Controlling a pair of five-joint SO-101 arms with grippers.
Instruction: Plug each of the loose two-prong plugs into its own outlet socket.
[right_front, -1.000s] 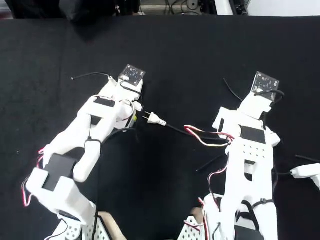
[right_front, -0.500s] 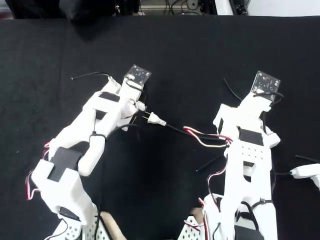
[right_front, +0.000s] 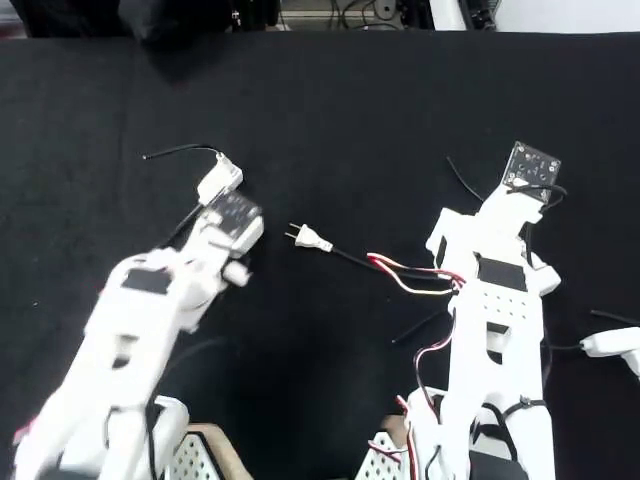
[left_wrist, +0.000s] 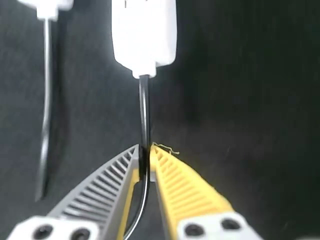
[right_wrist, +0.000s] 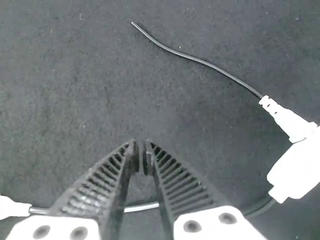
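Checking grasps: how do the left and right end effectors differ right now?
The left end effector pinches a black cord; the right end effector is shut on nothing. The left has a yellow finger; the right's are both dark. Both hang over the black table.

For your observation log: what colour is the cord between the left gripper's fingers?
Black. The cord shows best in the left wrist view, pinched in the left gripper.

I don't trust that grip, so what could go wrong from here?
1. The left end effector pinches only the thin cord behind the socket; the cord may slip, or the socket may swing.
2. The plug lies apart, its lead near the right arm's wires, so it may snag.
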